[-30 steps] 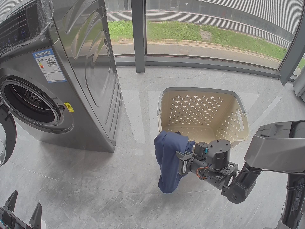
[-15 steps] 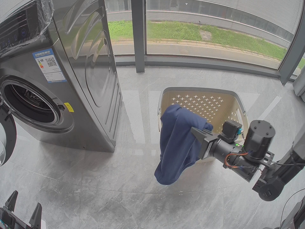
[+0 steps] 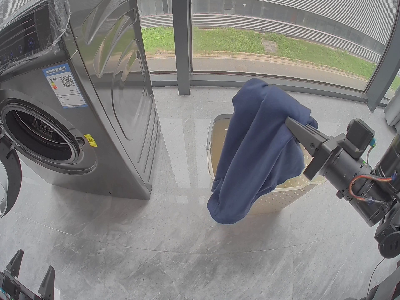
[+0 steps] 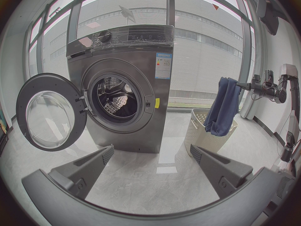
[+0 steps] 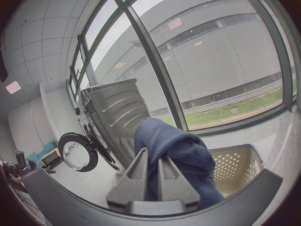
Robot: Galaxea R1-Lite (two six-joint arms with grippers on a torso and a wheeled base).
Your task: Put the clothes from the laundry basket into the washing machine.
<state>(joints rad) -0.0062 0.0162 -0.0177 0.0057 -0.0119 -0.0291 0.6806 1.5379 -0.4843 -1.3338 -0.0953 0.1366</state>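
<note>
A dark blue garment (image 3: 258, 146) hangs high above the cream laundry basket (image 3: 291, 190), its lower end below the basket's front left rim. My right gripper (image 3: 293, 126) is shut on the garment's top fold, as the right wrist view shows (image 5: 153, 165). The blue garment (image 4: 224, 107) also dangles over the basket (image 4: 199, 132) in the left wrist view. The grey washing machine (image 3: 75, 105) stands on the left with its drum opening (image 3: 39, 136) facing me and its round door (image 4: 50, 110) swung wide. My left gripper (image 3: 31, 271) is open, low near the floor in front of the machine.
Grey tiled floor (image 3: 166, 246) lies open between the machine and the basket. Floor-to-ceiling windows (image 3: 271, 30) with a grey pillar (image 3: 181, 34) stand behind the basket. The open door juts out at the machine's left side.
My right gripper has lifted the blue garment from the basket's front rim to well above the basket. The left gripper has stayed still.
</note>
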